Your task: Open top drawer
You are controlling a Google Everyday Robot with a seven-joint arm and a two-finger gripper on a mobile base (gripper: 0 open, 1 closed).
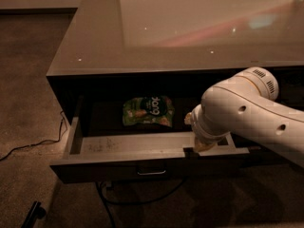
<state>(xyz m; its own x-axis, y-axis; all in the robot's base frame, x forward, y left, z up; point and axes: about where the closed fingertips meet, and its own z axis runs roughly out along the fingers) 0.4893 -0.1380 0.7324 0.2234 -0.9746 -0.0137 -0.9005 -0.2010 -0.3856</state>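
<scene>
1. One top drawer stands pulled out beneath the glossy cabinet top.
2. A green snack bag lies inside it.
3. The gripper sits at the drawer's front edge, right of centre; it is partly open.

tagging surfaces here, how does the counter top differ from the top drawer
The counter top is pale and glossy; the top drawer has a dark front. The top drawer juts out past the counter top's edge and holds a green snack bag. The gripper is at the drawer's front wall, right of centre.
</scene>
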